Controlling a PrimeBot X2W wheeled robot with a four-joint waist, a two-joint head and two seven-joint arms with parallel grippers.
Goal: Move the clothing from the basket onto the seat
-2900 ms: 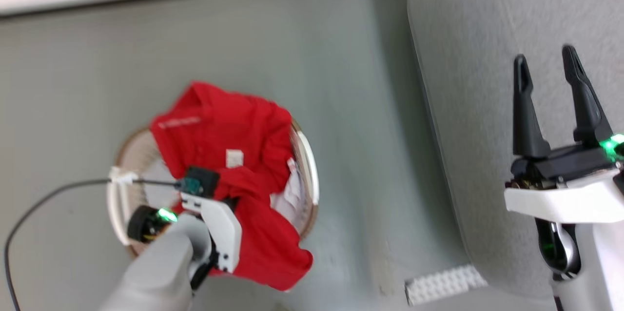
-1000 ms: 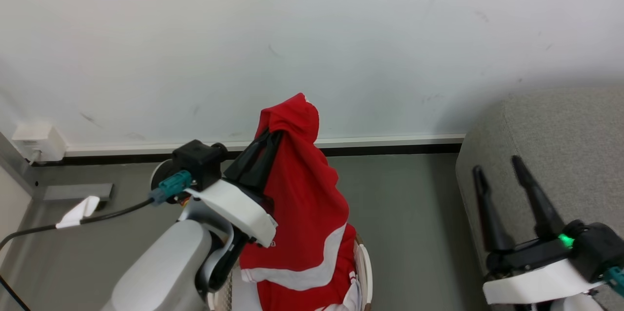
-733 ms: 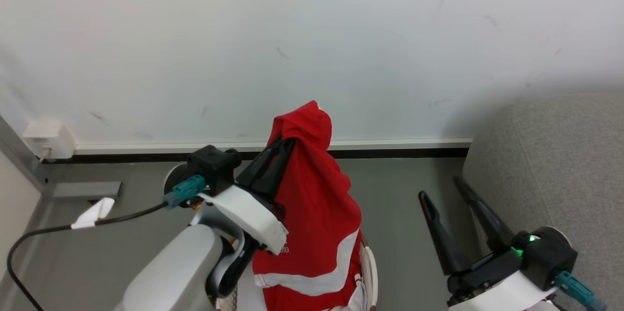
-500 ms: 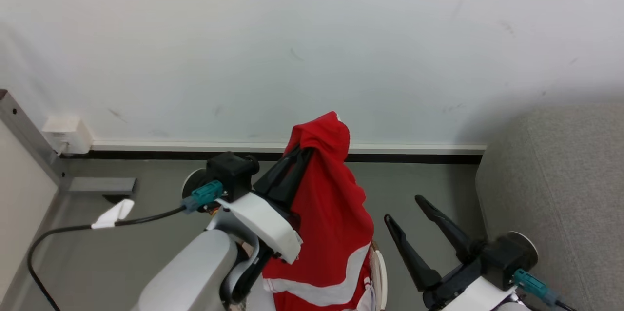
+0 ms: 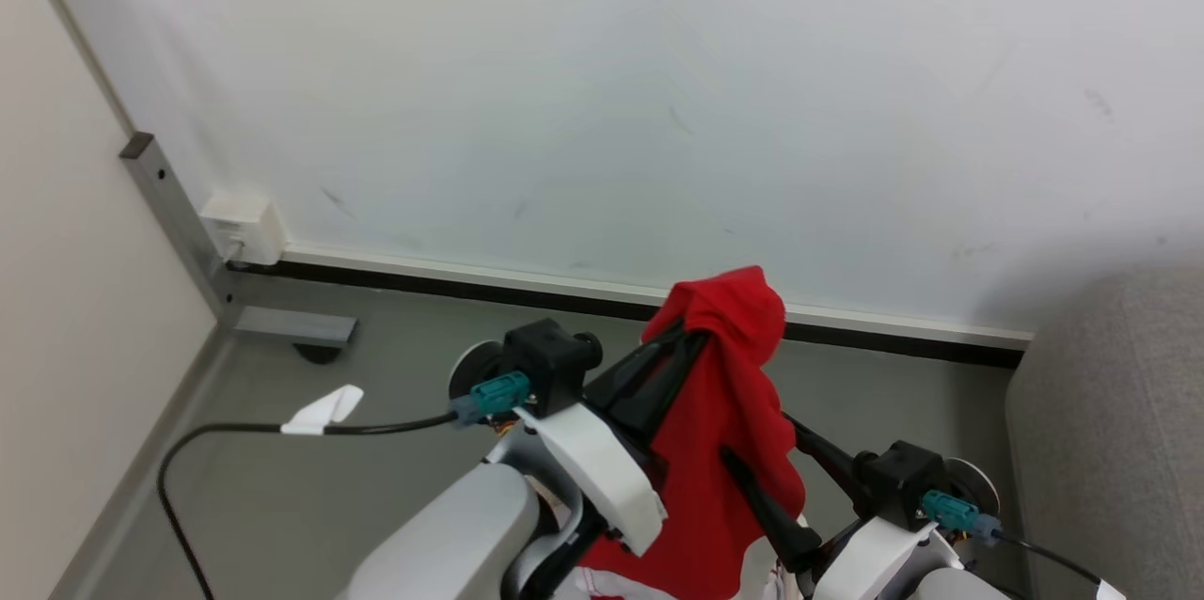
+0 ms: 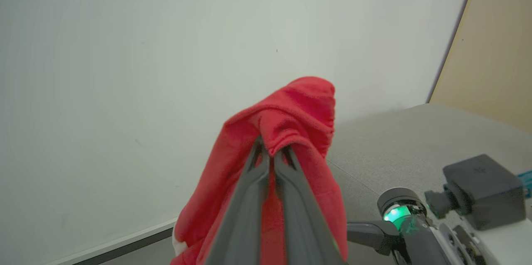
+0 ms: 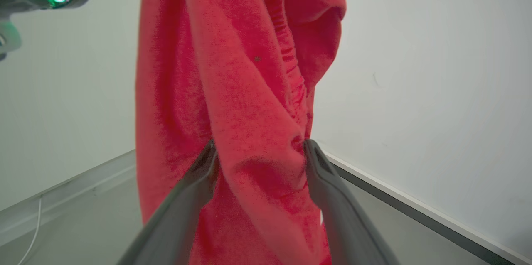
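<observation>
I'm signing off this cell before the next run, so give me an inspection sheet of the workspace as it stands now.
Surface: grey floor; light grey seat at the right edge.
Job's things: red garment hanging lifted, pinched at its top fold.
Clutter: nothing seen.
Grippers: left gripper shut on the garment; right gripper open, fingers either side of the hanging cloth lower down.
Cables: black cable with a white tag trailing from the left wrist over the floor.
Surroundings: white wall, white socket box, grey metal strip in the corner.
</observation>
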